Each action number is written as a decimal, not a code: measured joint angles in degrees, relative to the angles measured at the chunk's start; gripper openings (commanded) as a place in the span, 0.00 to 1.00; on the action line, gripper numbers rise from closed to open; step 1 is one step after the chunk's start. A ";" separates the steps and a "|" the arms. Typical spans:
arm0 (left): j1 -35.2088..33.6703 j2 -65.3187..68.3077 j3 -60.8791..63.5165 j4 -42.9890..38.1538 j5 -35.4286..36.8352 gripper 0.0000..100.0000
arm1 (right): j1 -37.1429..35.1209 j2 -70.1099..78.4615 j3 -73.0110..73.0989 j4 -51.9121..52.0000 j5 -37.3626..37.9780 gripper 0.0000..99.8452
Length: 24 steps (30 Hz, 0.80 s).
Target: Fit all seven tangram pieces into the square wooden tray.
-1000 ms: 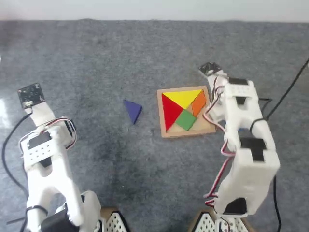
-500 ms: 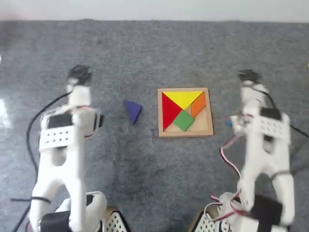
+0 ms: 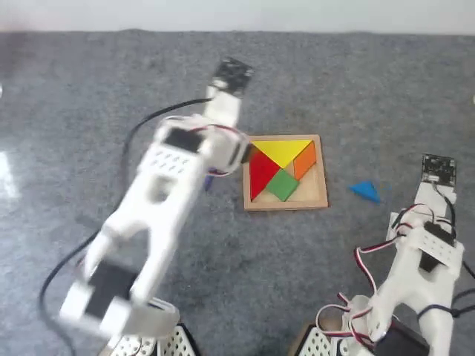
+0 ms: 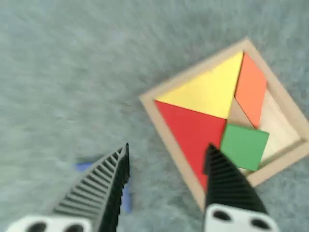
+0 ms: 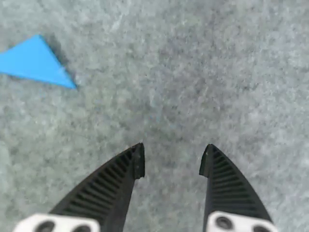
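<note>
The square wooden tray [image 3: 313, 194] lies mid-table and holds a yellow triangle [image 3: 280, 150], a red triangle [image 3: 261, 174], an orange piece [image 3: 306, 161] and a green square [image 3: 283, 185]. Its right and near parts are bare wood. My left arm [image 3: 178, 170] stretches over the tray's left edge. My left gripper [image 4: 167, 150] hangs open above the tray's rim [image 4: 164, 135], empty. A dark blue piece [image 4: 84, 166] peeks out behind one finger. A light blue triangle [image 3: 365, 190] lies on the carpet right of the tray. My right gripper [image 5: 174, 147] is open over bare carpet, apart from that triangle [image 5: 36, 63].
Grey carpet covers the whole table. My right arm [image 3: 424, 252] stands folded at the near right corner. Both arm bases sit along the near edge. A white strip runs along the far edge.
The left arm swung from the far left over to the tray's left edge, covering the dark blue triangle. The right arm pulled back from the tray toward the near right, uncovering the light blue triangle.
</note>
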 measured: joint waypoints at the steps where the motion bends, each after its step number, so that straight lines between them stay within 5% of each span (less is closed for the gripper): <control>1: 1.41 3.69 -2.46 0.44 0.53 0.28 | -0.09 0.00 0.09 -0.44 0.00 0.21; 8: 9.23 16.09 -10.37 1.05 8.53 0.28 | -0.09 0.00 1.05 -1.14 0.00 0.21; 24: 8.18 23.38 -15.38 5.27 11.52 0.25 | -0.09 0.00 1.05 -1.14 0.00 0.21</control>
